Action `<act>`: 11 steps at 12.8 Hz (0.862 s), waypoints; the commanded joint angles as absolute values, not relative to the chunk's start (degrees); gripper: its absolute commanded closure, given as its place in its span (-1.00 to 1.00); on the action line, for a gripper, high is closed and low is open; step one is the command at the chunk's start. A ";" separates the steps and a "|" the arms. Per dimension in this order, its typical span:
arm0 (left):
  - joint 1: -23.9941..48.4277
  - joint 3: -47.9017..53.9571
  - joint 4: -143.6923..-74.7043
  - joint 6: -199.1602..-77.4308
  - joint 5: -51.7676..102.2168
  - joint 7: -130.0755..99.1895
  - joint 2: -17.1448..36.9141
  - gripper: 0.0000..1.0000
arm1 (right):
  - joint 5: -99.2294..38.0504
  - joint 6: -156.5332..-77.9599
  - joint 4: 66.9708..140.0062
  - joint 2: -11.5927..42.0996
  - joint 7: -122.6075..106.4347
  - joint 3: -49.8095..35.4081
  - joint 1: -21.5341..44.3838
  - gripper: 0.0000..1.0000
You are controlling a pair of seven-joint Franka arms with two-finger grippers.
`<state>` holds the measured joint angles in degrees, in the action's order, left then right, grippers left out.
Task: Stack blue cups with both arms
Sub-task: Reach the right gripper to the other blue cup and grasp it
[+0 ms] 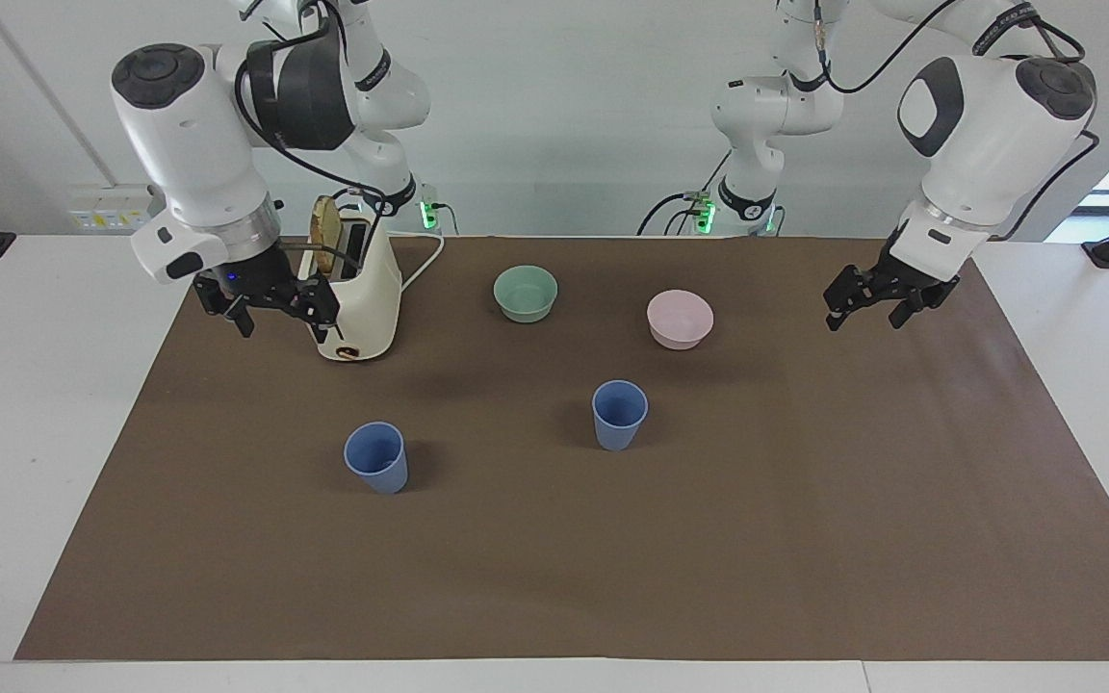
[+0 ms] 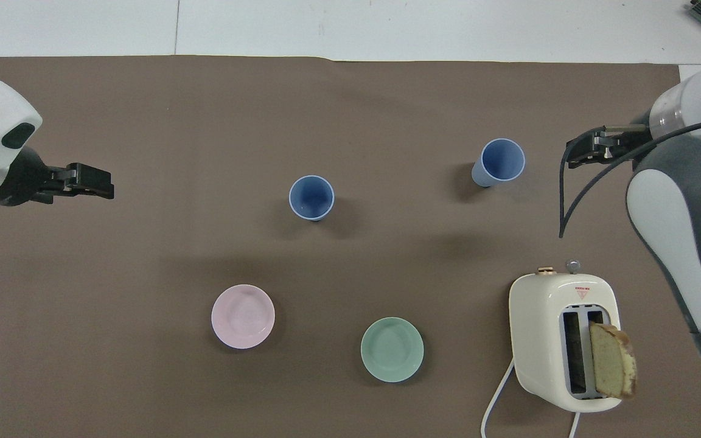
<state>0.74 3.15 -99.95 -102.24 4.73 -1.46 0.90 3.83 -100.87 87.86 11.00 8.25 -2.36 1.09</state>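
Both blue cups stand upright and apart on the brown mat. One blue cup [image 1: 376,457] lies toward the right arm's end, nearest the right gripper [image 1: 270,308], which hangs beside the toaster [image 1: 354,294]. The other blue cup [image 1: 620,414] sits mid-mat, well apart from the left gripper [image 1: 870,308]. Both jaws appear spread and empty.
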 commanded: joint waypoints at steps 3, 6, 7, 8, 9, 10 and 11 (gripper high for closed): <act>-0.53 3.78 -92.66 -91.61 -1.22 3.69 -0.26 -1.00 | 4.48 -107.83 87.71 17.13 6.33 -3.25 1.49 -1.00; -0.53 3.60 -87.12 -85.10 -1.32 3.69 -0.44 -1.00 | 4.83 -112.92 88.24 21.78 6.42 -3.25 2.28 -1.00; -0.53 3.52 -85.53 -83.08 -1.06 3.69 -0.44 -1.00 | 4.83 -114.42 88.24 22.75 6.42 -3.25 2.20 -1.00; -0.53 3.52 -85.17 -81.40 -0.79 3.69 -0.44 -1.00 | 4.83 -115.30 88.33 23.55 6.42 -3.25 2.20 -1.00; -0.70 3.52 -85.17 -81.21 -0.36 3.52 -0.53 -1.00 | 4.83 -116.18 88.59 24.42 6.50 -3.25 2.20 -1.00; -0.70 3.43 -85.95 -81.91 -0.18 3.69 -2.09 -1.00 | 4.75 -117.50 88.94 25.13 6.68 -3.25 2.37 -1.00; -0.79 3.34 -86.04 -81.30 -0.18 2.91 -2.98 -1.00 | 4.66 -117.94 89.12 25.75 6.68 -3.25 2.55 -1.00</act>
